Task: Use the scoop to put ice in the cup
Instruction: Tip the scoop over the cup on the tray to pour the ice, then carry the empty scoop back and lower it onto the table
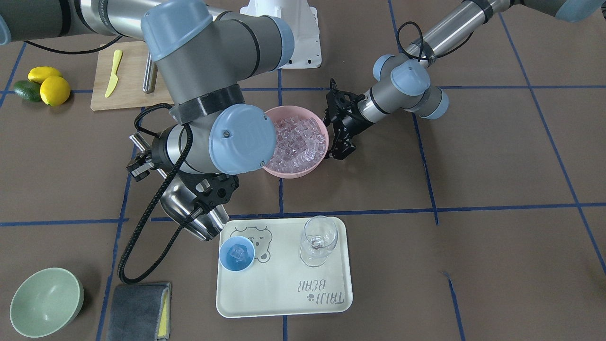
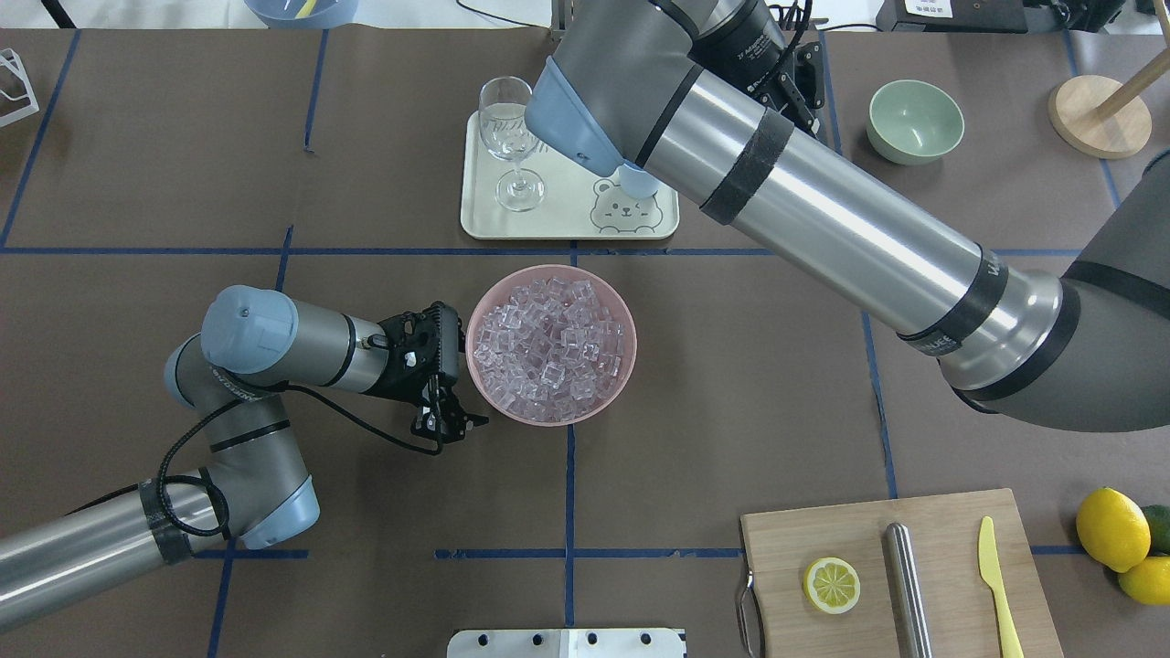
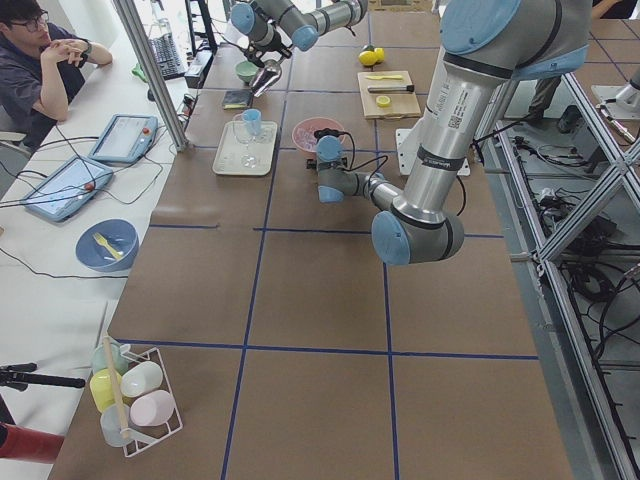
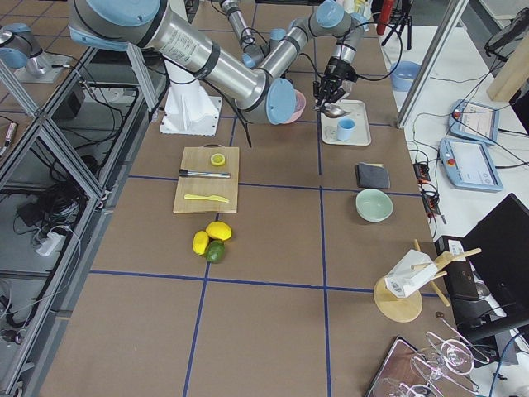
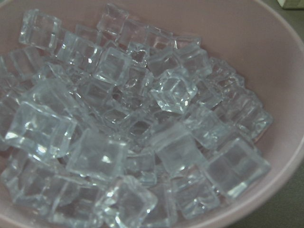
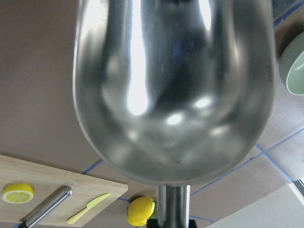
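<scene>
Right gripper point(image 6: 173, 222) clamps the scoop point(image 1: 176, 202) by its thin handle. The trough is empty and hangs just off the tray point(image 1: 265, 296) corner, near the cup point(image 1: 222, 261), which already holds some ice point(image 1: 238, 252); my guess is a refill comes next. Left gripper point(image 2: 445, 420) sits just beside the pink bowl point(image 1: 289, 171) of cubes, probably to steady it, with its jaws fully open. The overhead view hides scoop and cup behind the right arm; the front view shows both.
</scene>
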### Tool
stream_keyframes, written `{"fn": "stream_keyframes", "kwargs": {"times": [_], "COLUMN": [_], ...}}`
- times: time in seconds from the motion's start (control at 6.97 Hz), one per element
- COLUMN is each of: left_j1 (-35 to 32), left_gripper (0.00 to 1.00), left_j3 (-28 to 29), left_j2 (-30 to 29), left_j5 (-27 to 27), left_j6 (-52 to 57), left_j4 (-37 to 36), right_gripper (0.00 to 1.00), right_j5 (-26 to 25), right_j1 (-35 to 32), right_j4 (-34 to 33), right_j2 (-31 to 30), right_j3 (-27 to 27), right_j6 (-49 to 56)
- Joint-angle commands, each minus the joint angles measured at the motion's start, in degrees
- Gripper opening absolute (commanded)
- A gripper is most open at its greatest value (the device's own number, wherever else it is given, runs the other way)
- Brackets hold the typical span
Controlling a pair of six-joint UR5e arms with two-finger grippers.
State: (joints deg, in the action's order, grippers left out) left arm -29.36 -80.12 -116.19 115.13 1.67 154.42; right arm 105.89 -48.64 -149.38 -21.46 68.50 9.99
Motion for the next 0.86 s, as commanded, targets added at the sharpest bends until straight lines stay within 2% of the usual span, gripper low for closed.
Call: {"fn": "stream_keyframes", "kwargs": {"times": [0.0,0.14,0.29,0.57,0.72], "left_j1": [0.00,-0.09,-0.61,-0.79,-0.79], "left_gripper": [1.00,1.00,1.00,1.00,1.00], "left_j3": [-0.03,-0.03,-0.03,-0.03,-0.03], "left_j2": [0.00,-0.09,-0.09,-0.09,-0.09], "left_j5": [0.00,-0.08,0.00,-0.09,-0.09], "left_j6": [0.00,-0.18,-0.18,-0.09,-0.09], "left_j4": [0.00,0.00,-0.09,-0.09,-0.09], "right_gripper": [0.00,0.00,0.00,0.00,0.00], "right_j5": [8.49,11.85,12.15,15.91,18.02], "right_j1": [-4.59,-6.45,-6.81,-7.34,-7.87], "right_j4": [0.06,0.14,-0.12,1.71,2.25], "right_j2": [-0.34,-1.99,-5.66,-21.36,-27.61], "right_j3": [0.84,4.16,10.54,32.65,39.45], "right_j6": [-1.80,-5.03,-7.85,-23.46,-24.74]}}
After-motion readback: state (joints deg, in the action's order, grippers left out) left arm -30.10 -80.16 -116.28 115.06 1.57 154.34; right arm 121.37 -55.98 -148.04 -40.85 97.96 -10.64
